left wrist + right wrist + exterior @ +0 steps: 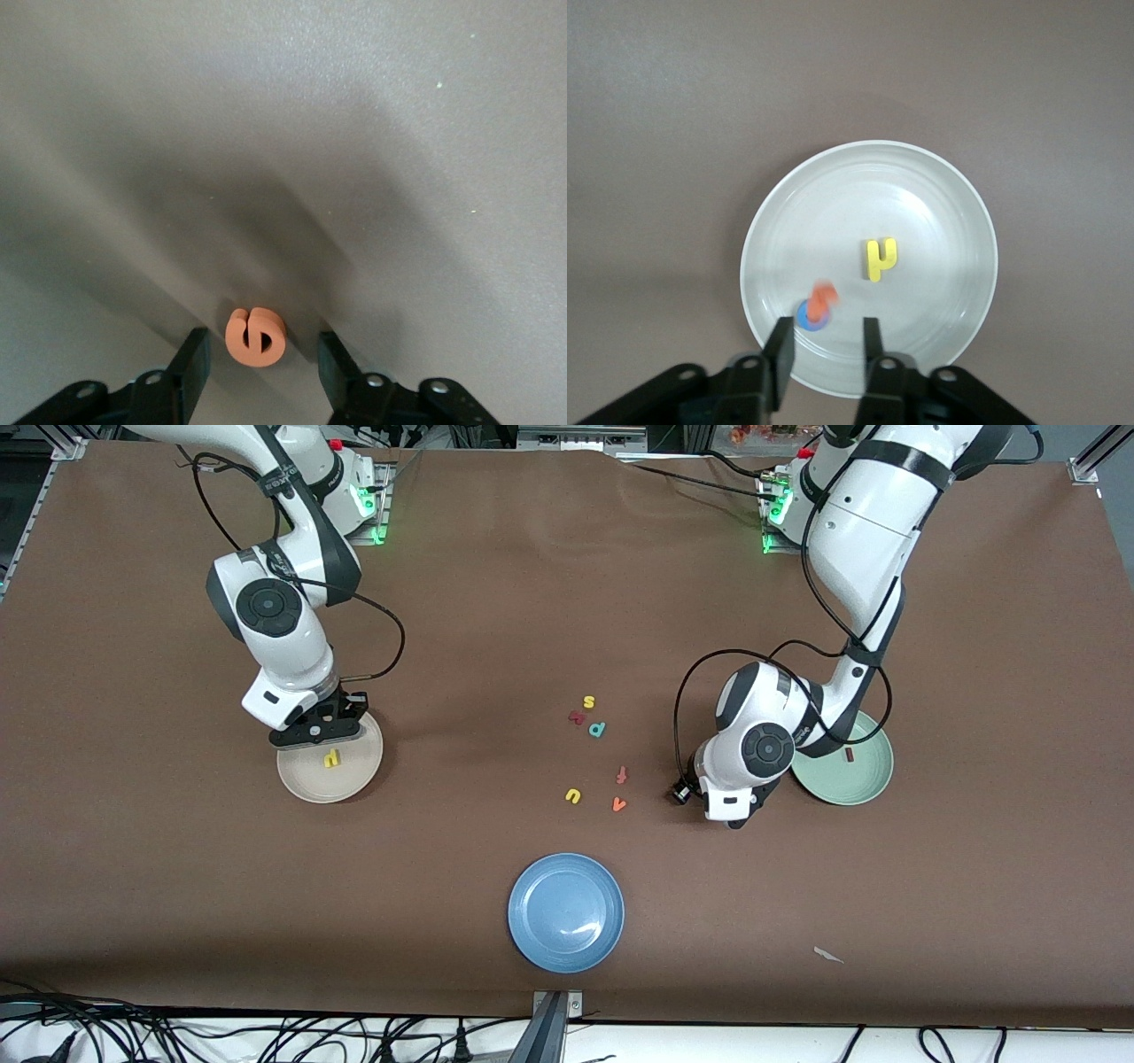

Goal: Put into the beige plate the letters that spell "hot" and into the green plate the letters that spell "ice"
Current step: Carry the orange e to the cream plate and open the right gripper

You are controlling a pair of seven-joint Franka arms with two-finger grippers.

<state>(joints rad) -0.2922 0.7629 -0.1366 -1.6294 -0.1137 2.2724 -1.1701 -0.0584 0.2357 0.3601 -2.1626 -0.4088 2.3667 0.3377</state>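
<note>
The beige plate (pixel 354 775) (pixel 939 204) lies toward the right arm's end of the table. In it are the yellow "h" (pixel 331 758) (pixel 880 259) and the blue "o" (pixel 806 319), with the blurred orange "t" (pixel 825 299) over the "o". My right gripper (pixel 323 726) (pixel 826 335) hangs open above the plate's rim, holding nothing. The green plate (pixel 855 784) holds the maroon "i" (pixel 850 755). Beside it, my left gripper (pixel 737 819) (pixel 262 343) is low at the table, open, its fingers either side of the orange "e" (pixel 257 336) without touching it.
A blue plate (pixel 565 912) sits near the front edge. Loose letters lie mid-table: yellow "s" (pixel 588 702), dark red curved letter (pixel 577 716), teal "p" (pixel 598 729), red-orange "f" (pixel 621 775), yellow "u" (pixel 573 795), orange "v" (pixel 618 805).
</note>
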